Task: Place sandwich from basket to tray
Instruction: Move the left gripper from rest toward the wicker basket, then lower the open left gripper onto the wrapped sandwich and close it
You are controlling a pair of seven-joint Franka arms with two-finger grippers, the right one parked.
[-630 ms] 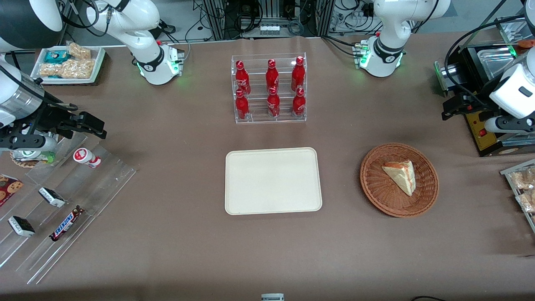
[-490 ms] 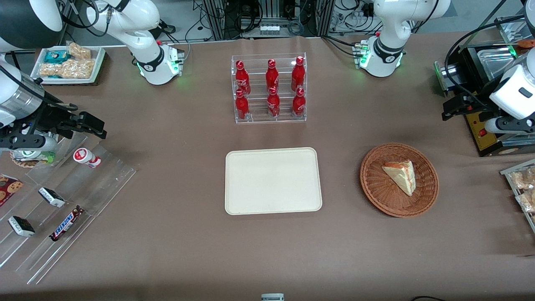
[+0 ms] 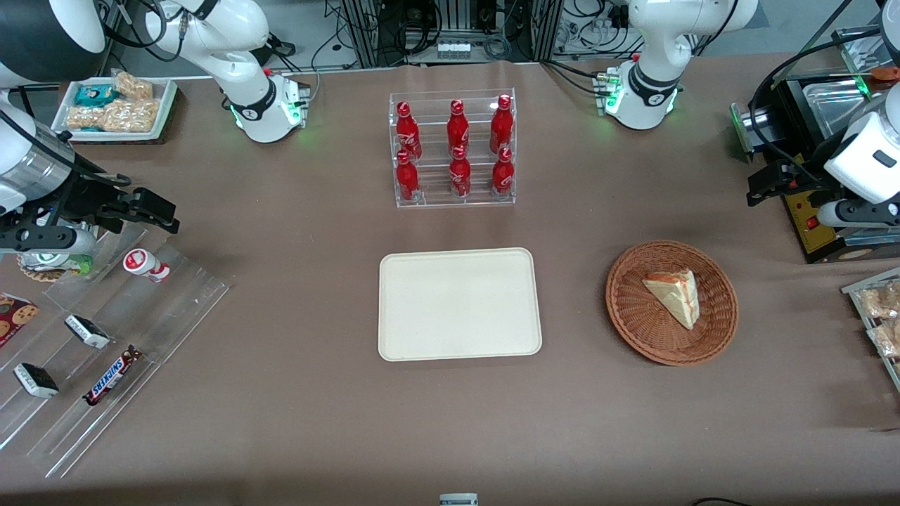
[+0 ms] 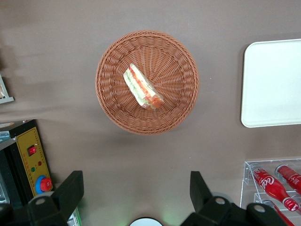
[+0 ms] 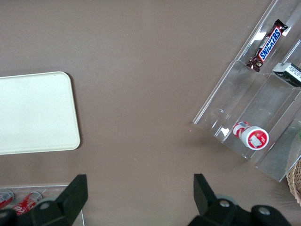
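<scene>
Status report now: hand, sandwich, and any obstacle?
Hand open, high above table, holding nothing. Sandwich lying in basket, untouched. Tray bare. Nothing between basket and tray.

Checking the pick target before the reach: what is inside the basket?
The basket holds one sandwich, lying on its weave; whatever is under it is covered. The open pincer hovers high up beside the basket, empty.

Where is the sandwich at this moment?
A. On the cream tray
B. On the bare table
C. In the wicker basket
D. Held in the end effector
C: the sandwich lies in the basket, the tray holds nothing, and the open end effector hangs high up beside the basket.
</scene>
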